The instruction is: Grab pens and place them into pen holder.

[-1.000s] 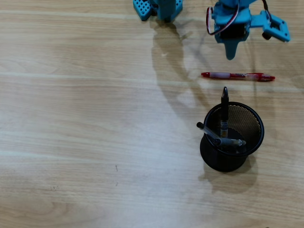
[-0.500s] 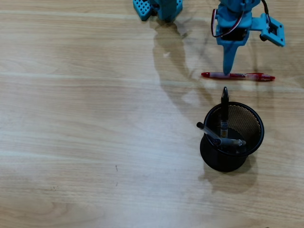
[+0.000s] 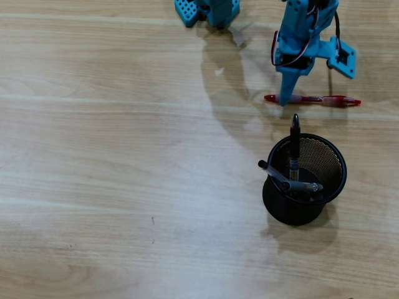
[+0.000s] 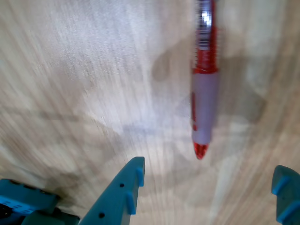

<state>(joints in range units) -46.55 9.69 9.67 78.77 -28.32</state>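
A red pen (image 3: 312, 99) lies flat on the wooden table (image 3: 112, 156), just above the pen holder (image 3: 324, 190) in the overhead view. The pen holder is a black mesh cup with three dark pens inside; one pen (image 3: 294, 134) sticks up over its rim and another pen (image 3: 273, 170) leans out to the left. My blue gripper (image 3: 310, 86) hangs over the red pen's left end, one fingertip (image 3: 285, 99) close to it. In the wrist view the gripper (image 4: 211, 176) is open, and the red pen (image 4: 204, 93) has its tip just ahead of the gap.
The arm's blue base (image 3: 209, 11) stands at the top edge of the overhead view. The wooden table stretches bare to the left of and below the cup.
The gripper has come down and slightly left in the overhead view, from above the red pen to its left end, jaws still apart. The pens and the cup have not moved.
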